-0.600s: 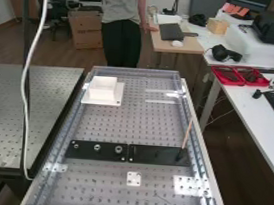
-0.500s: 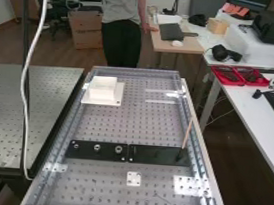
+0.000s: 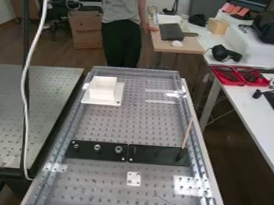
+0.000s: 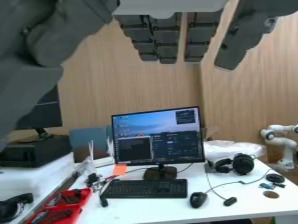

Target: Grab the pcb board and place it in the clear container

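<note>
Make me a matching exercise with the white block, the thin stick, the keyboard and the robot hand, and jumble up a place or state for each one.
Column one
1. White block
2. Thin stick
3. Keyboard
4. Robot hand

Column two
A. In front of a monitor
B. Open, holding nothing
C. On a flat white base
D. Tilted, its lower end at a black plate

Right pairs: 1-C, 2-D, 3-A, 4-B
</note>
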`<state>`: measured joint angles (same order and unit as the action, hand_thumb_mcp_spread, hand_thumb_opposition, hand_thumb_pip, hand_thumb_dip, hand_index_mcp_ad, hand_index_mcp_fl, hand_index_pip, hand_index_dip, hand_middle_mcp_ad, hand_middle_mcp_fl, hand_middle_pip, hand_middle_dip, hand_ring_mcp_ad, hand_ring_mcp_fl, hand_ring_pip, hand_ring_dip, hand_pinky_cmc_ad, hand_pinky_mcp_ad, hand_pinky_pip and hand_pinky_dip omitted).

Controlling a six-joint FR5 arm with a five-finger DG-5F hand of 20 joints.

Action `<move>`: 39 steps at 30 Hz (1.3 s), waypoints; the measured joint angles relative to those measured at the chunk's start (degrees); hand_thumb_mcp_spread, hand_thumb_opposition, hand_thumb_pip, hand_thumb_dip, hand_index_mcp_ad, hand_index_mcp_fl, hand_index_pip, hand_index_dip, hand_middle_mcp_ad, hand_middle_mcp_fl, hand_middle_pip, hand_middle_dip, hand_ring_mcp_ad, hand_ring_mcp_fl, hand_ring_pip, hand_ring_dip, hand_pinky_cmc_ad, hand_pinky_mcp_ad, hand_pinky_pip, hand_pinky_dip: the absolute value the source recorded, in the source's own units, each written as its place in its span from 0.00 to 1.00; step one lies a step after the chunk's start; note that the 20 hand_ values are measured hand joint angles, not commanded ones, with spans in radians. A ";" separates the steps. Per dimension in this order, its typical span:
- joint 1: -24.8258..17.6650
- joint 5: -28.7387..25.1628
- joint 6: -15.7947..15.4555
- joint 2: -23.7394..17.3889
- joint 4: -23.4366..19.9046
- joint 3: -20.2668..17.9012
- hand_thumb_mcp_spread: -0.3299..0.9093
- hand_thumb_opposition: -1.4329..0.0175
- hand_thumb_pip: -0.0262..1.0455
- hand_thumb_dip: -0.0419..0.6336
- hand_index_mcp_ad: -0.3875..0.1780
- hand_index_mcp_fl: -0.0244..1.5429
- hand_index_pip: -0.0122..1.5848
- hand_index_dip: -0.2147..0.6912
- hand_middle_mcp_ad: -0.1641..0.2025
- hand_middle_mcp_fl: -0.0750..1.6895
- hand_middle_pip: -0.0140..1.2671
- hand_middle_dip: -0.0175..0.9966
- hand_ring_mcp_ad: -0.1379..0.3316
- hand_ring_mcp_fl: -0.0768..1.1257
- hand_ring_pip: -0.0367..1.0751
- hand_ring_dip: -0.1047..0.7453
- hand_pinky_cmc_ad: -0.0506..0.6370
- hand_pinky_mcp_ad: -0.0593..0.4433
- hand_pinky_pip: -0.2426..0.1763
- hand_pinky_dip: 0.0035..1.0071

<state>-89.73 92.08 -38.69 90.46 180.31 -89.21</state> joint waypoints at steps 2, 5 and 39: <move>0.00 0.00 0.04 -0.01 -0.05 -0.03 0.36 0.46 0.17 0.07 0.92 0.05 0.05 0.41 0.82 0.05 0.12 0.04 0.62 0.11 0.10 0.12 0.53 0.58 0.33 0.32; 0.01 -0.04 0.47 0.03 -0.36 -0.46 0.37 0.45 0.17 0.07 0.94 0.05 0.06 0.41 0.88 0.05 0.12 0.04 0.67 0.11 0.10 0.12 0.55 0.61 0.32 0.32; -0.90 -13.88 1.72 9.38 -25.81 -20.81 0.45 0.43 0.40 0.09 0.92 0.05 0.06 0.49 0.91 0.05 0.14 0.06 0.72 0.09 0.11 0.12 0.57 0.64 0.25 0.44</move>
<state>-90.63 78.20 -36.97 99.85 154.50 -110.02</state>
